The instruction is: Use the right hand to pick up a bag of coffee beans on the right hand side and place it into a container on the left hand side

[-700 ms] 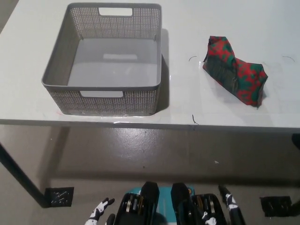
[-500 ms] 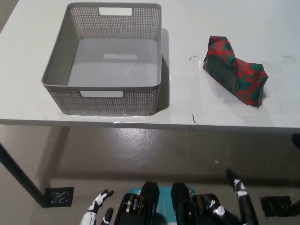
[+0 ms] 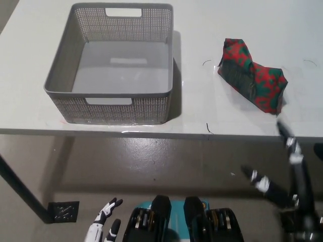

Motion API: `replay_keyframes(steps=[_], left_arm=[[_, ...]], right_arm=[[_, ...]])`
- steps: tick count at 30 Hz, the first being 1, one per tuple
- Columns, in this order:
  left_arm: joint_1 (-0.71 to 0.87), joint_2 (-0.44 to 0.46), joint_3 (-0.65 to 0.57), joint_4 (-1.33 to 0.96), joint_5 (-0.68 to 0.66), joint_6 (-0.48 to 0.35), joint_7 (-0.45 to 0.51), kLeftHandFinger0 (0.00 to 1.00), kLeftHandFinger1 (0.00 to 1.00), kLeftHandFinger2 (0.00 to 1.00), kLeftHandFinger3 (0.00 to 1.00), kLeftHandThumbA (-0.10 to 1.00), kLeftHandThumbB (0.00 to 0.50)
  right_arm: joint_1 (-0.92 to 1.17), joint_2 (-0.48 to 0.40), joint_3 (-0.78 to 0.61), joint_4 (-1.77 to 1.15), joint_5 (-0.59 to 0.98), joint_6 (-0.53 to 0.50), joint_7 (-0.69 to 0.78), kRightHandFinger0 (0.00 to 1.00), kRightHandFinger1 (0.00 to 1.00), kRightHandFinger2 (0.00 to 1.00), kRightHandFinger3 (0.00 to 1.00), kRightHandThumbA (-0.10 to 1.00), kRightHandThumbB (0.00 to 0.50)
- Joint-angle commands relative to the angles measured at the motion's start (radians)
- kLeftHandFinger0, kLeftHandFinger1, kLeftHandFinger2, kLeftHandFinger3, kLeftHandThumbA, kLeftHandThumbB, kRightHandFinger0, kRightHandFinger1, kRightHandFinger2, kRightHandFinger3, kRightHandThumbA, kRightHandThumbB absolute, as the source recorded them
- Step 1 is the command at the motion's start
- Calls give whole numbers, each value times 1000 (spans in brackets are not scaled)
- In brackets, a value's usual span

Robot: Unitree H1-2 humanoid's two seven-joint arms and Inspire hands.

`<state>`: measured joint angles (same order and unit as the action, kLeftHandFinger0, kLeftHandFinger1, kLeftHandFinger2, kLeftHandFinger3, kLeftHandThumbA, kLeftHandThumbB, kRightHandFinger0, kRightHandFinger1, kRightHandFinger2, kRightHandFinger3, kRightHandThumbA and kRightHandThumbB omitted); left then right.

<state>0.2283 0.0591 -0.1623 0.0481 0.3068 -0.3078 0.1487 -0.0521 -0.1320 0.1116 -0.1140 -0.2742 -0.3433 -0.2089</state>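
The bag of coffee beans (image 3: 252, 75), red and green patterned, lies on the white table (image 3: 212, 30) at the right. An empty grey mesh container (image 3: 113, 65) with handle slots stands on the table's left half. My black right hand (image 3: 285, 174) rises at the lower right, below the table's front edge and just short of the bag, open with fingers spread. My white left hand (image 3: 103, 227) rests low at the bottom left, fingers apart, holding nothing.
The table's front edge (image 3: 151, 133) runs across the middle of the view, with grey floor beneath it. A dark table leg (image 3: 20, 194) slants at the lower left. Small pen marks sit on the table around the bag.
My right hand has risen from the bottom edge up and to the right, toward the table's front edge below the bag. The bag and container have stayed put; my left hand has risen slightly.
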Motion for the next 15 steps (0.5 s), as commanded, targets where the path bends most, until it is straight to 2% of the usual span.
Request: replay_keyframes(steps=[1,5,6,10,11,12,13,14,15], left_arm=[[34,8,9,15,-13,-62,3,1000,1000,1000,1000,1000,319],[47,4,15,40,-9,-85,16,1000,1000,1000,1000,1000,327],[57,8,15,36,-2,-81,16,1000,1000,1000,1000,1000,340],[64,8,18,32,12,-76,22,1000,1000,1000,1000,1000,335],[65,8,18,34,14,-77,23,1000,1000,1000,1000,1000,330],[67,9,18,37,14,-81,23,1000,1000,1000,1000,1000,329],[65,8,19,45,12,-84,24,1000,1000,1000,1000,1000,343],[66,9,18,51,10,-88,24,1000,1000,1000,1000,1000,348],[68,9,18,53,11,-89,25,1000,1000,1000,1000,1000,355]], right_arm=[[-153,-44,-48,-131,-120,145,61,1000,1000,1000,1000,1000,500],[-297,-74,-67,-129,-99,250,115,1000,1000,1000,1000,1000,500],[-339,-84,-68,-138,-115,303,136,1000,1000,1000,1000,1000,500],[-458,-117,-54,-220,-191,496,230,1000,1000,1000,1000,1000,500],[-489,-125,-44,-255,-232,560,272,1000,1000,1000,1000,969,500],[-538,-136,-32,-291,-268,634,325,1000,1000,1000,1000,876,500],[-581,-146,-26,-295,-279,674,355,1000,1000,1000,1000,778,463],[-629,-160,-18,-286,-290,707,386,1000,1000,1000,1000,742,443],[-687,-178,-5,-252,-302,748,420,1000,1000,1000,1000,743,445]])
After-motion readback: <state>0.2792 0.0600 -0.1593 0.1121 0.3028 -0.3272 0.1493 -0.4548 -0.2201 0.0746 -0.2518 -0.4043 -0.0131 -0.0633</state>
